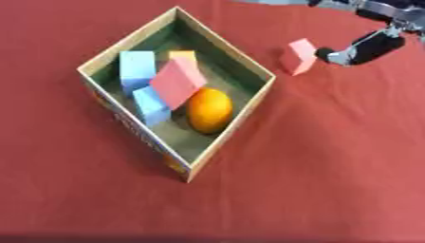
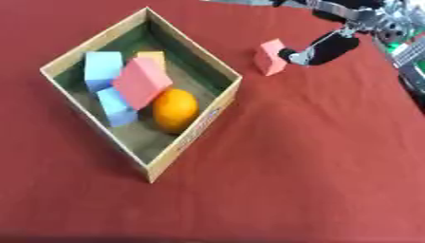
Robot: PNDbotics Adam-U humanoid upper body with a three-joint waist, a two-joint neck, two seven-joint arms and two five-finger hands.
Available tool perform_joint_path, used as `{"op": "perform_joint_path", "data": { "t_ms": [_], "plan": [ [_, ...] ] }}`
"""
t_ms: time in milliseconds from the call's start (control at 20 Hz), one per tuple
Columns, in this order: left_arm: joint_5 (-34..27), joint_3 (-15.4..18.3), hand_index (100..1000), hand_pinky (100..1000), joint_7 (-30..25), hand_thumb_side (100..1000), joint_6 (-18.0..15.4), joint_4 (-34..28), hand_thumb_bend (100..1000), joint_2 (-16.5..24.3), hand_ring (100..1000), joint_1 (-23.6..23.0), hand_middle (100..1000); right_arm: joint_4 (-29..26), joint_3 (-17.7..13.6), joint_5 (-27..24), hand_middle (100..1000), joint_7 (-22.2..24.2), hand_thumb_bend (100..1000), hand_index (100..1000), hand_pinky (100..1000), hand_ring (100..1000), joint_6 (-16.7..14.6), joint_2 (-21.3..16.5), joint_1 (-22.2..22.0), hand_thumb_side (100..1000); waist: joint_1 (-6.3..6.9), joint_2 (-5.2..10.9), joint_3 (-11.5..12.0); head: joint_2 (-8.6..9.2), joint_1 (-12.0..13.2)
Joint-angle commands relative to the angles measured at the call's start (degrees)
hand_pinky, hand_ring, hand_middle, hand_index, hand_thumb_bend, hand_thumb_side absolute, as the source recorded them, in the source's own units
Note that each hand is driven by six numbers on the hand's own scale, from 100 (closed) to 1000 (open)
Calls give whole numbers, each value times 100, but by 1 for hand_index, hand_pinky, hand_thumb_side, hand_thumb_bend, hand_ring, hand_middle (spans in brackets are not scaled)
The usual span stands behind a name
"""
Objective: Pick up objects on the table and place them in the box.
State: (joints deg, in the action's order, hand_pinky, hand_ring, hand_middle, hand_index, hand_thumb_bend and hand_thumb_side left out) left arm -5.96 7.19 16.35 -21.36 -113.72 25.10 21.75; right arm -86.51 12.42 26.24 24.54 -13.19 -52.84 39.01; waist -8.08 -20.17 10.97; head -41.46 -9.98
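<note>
An open cardboard box sits askew on the red cloth, left of centre. Inside it lie an orange, a pink block leaning over two light-blue blocks, and a yellowish block at the back. A second pink block lies tilted just beyond the box's right corner. My right hand comes in from the upper right, its dark fingers open by that block's right side. My left hand does not show.
Red cloth covers the table to the right of and in front of the box. Grey and green items stand at the far right edge. A dark strip along the bottom marks the table's near edge.
</note>
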Motion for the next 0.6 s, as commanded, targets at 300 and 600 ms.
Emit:
{"op": "perform_joint_path", "data": {
  "t_ms": [300,600],
  "plan": [
    [59,53,888,935,8,800,3,-87,204,79,918,39,798,451,3,408,913,-29,414,1000,942,1000,-309,-97,326,361,35,-47,19,169,-27],
    [86,60,888,936,11,802,5,-87,202,76,919,32,799,711,10,552,917,-48,402,1000,941,1000,-463,-81,418,408,29,-127,31,244,1]
  ]
}}
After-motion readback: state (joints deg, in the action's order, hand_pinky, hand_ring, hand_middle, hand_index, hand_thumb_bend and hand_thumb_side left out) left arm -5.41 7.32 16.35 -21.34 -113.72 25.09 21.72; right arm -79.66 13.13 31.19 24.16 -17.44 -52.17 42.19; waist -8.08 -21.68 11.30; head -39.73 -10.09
